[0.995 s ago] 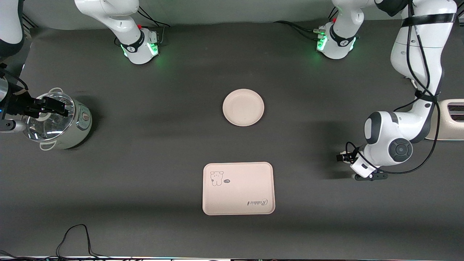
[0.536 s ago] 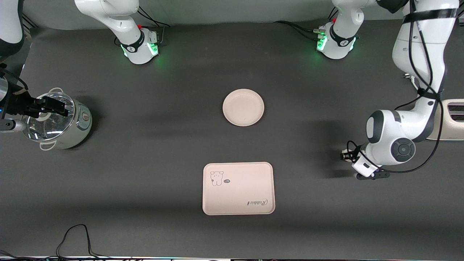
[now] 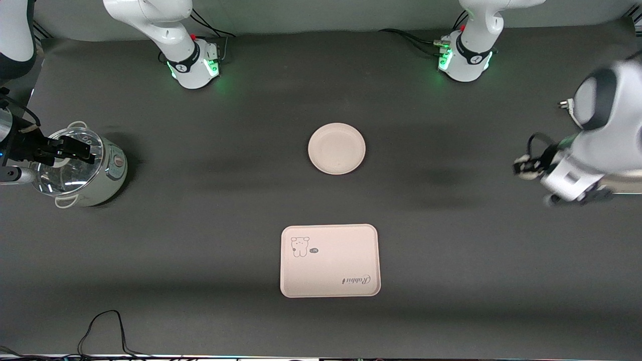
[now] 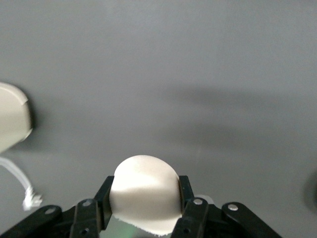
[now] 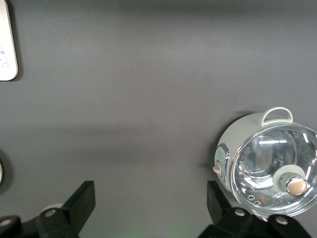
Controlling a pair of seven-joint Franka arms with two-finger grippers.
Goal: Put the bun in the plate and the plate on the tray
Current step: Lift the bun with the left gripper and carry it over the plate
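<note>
A matte, dark grey table point(image 3: 200, 210) is carrying three pale pieces of tableware as two white Franka arms are working above it. The left gripper point(image 4: 143, 206) is hanging in the air over the left arm's end of the table, its black fingers point(image 4: 104, 201) closing tight on the bun point(image 4: 143, 191), a smooth off-white dome with a rounded top and a rough lower edge; in the front view the bun point(image 3: 524, 168) is showing only as a small pale blur at the gripper's tip. The plate point(image 3: 336, 148) is sitting near the middle of the table, round, shallow and cream-white, with a plain raised rim and nothing on it. The tray point(image 3: 329, 260) is lying nearer the front camera than the plate and well apart from it, a cream-white rectangle with rounded corners, bearing a small rabbit drawing and the script "Rabbit". The right gripper point(image 3: 62, 149) is waiting with its jaws spread wide over a pot point(image 3: 83, 168) at the right arm's end of the table, a pale green, glossy vessel with loop handles and a clear glass lid point(image 5: 275, 176) topped by a round knob. A cream appliance point(image 3: 627, 165) is partly showing at the left arm's end.
</note>
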